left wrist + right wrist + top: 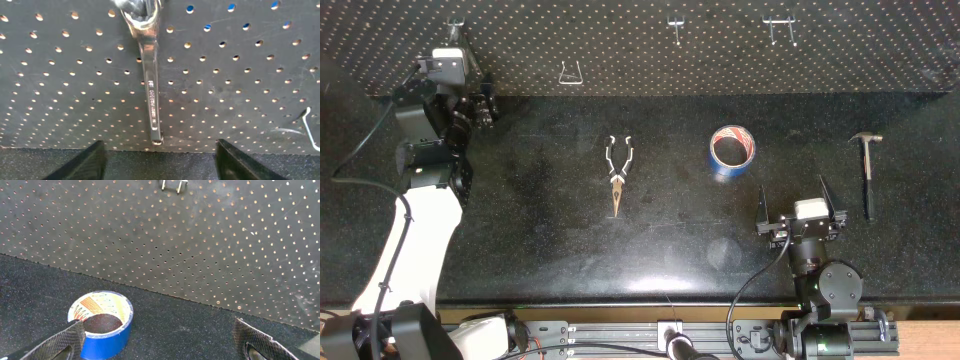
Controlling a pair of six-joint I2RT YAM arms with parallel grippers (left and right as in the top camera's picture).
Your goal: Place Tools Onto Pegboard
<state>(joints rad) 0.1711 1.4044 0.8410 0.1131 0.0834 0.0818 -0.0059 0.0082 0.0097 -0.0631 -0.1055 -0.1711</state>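
**Wrench on pegboard; three tools on table**

Wrench [150,75] hangs upright on pegboard [240,75]. Ring end is at top, shaft runs straight down, and lower end sits just above board's bottom edge.

L gripper [160,162] faces it close to board. Fingers are spread wide w/ nothing btwn them, and it isn't touching wrench. In top view this arm is up at board's far-left corner.

On table [540,200]:
- Pliers [619,172]: left of centre, handles toward board, tip toward arm bases.
- Tape roll [731,150]: blue, right of centre, lying flat.
- Hammer [867,172]: far right, head toward board.

All three lie well apart.

R gripper [795,200] sits near its own base, btwn tape roll and hammer but closer to table's front edge than either. Fingers are wide open, gripping nothing. R wrist view has tape roll ahead, off to one side.

Also on board: wire loop hook [570,73] above pliers, plus two prong hooks [675,28] and [779,28] further right.
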